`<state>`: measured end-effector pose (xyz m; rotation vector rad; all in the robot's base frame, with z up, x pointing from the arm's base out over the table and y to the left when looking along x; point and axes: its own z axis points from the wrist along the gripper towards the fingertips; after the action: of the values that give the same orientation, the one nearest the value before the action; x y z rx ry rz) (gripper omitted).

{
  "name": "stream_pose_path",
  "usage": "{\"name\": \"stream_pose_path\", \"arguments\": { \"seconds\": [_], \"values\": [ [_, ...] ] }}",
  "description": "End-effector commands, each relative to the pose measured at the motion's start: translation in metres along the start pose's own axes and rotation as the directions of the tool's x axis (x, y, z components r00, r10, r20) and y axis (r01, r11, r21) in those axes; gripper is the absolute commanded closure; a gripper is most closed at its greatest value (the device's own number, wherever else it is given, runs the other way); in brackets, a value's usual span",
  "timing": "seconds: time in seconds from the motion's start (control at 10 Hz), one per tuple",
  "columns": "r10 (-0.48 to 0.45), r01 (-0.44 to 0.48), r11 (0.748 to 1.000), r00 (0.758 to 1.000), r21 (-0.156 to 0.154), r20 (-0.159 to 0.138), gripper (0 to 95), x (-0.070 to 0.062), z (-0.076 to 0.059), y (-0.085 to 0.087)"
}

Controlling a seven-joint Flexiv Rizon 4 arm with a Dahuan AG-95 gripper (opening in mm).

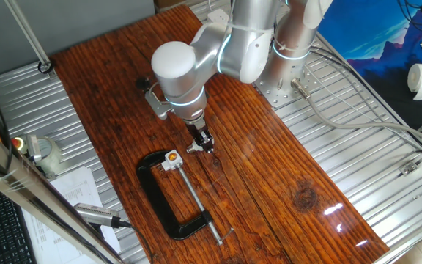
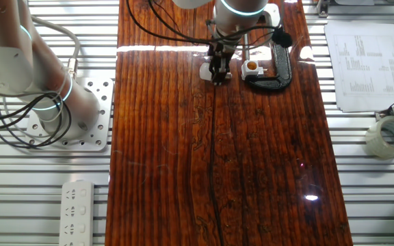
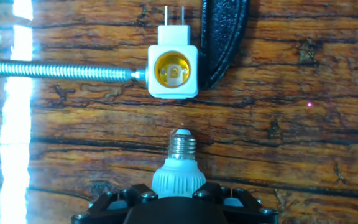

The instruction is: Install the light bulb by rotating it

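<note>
Just ahead of the gripper (image 3: 178,202), matt black with small screw heads, the light bulb (image 3: 179,163) is showing a matt white collar and shiny ribbed metal thread. Beyond it, the smooth white plastic socket block (image 3: 173,71) is lying on glossy, grainy wooden table (image 3: 303,137), touching a dull black C-clamp (image 3: 224,37) with bright threaded metal screw (image 3: 55,70).

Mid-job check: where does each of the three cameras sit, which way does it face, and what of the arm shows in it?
One fixed view: high off one long side, looking down; arm, gripper, C-clamp.
The other fixed view: overhead at the table's far end; arm base, the gripper.
Hand view: on the hand, looking along the fingers; finger bases, light bulb facing the socket block.
All share socket and clamp.
</note>
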<state>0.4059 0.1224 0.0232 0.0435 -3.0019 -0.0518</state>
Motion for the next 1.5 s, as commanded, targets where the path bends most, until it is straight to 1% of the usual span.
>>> {"name": "stream_pose_path", "arguments": {
  "seconds": [0.1,0.6,0.7,1.2,1.3,1.4,1.5],
  "values": [
    [0.048,-0.048,0.999,0.999,-0.001,0.017,38.0,-0.001,0.001,0.001],
    [0.025,-0.025,1.000,1.000,0.001,0.011,38.0,-0.003,0.004,0.003],
    [0.021,-0.021,1.000,1.000,0.001,0.010,57.0,-0.003,0.003,0.003],
    [0.009,-0.009,1.000,1.000,0.001,0.008,57.0,-0.004,0.002,0.004],
    [-0.002,0.002,1.000,1.000,0.001,0.000,57.0,-0.004,0.000,0.005],
    [-0.014,0.014,1.000,1.000,0.001,-0.009,76.0,-0.005,-0.003,0.006],
    [-0.027,0.027,1.000,0.999,0.002,-0.029,76.0,-0.006,-0.009,0.009]
  ]
}}
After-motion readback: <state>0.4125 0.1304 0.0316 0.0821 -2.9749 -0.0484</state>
